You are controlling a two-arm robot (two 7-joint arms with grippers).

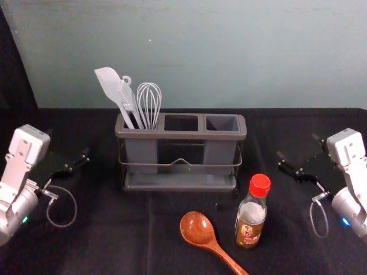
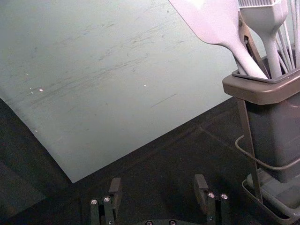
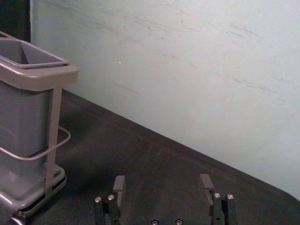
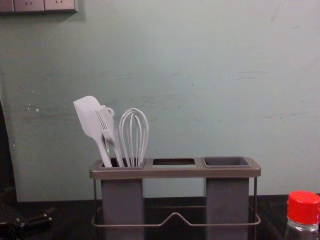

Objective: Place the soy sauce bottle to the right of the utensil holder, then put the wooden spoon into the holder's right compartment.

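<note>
Two grippers point away from you over a black-covered worktop [image 1: 103,246], one on each side, both apart from the things on it. At the left side of the head view is your left gripper [image 1: 68,143], left of the utensil holder [image 1: 180,136]; at the right side is your right gripper [image 1: 297,145], right of that holder. In its own wrist view, the jaws of your left gripper [image 2: 158,185] stand wide apart with bare dark cloth between them. The right wrist view shows the jaws of your right gripper [image 3: 162,183] parted in the same way, also with cloth between them.

The grey-brown holder stands upright in the middle, near a pale green-grey wall [image 1: 241,51]. Its left compartment [image 1: 141,152] carries a white spatula [image 1: 109,83], a brush-like tool [image 1: 127,94] and a whisk [image 1: 149,103], their heads up. Next come a middle opening and the right compartment [image 1: 221,123], open at the top.

Nearer to you, the soy sauce bottle [image 1: 251,220] stands upright on the cloth, its red cap [image 1: 260,185] on, in front of the holder's right end. The wooden spoon [image 1: 198,228] lies just left of the bottle, in front of the holder, with its bowl toward the holder and its handle slanting toward you and to the right. High in the chest view's left corner is a socket panel [image 4: 45,5] on the wall.
</note>
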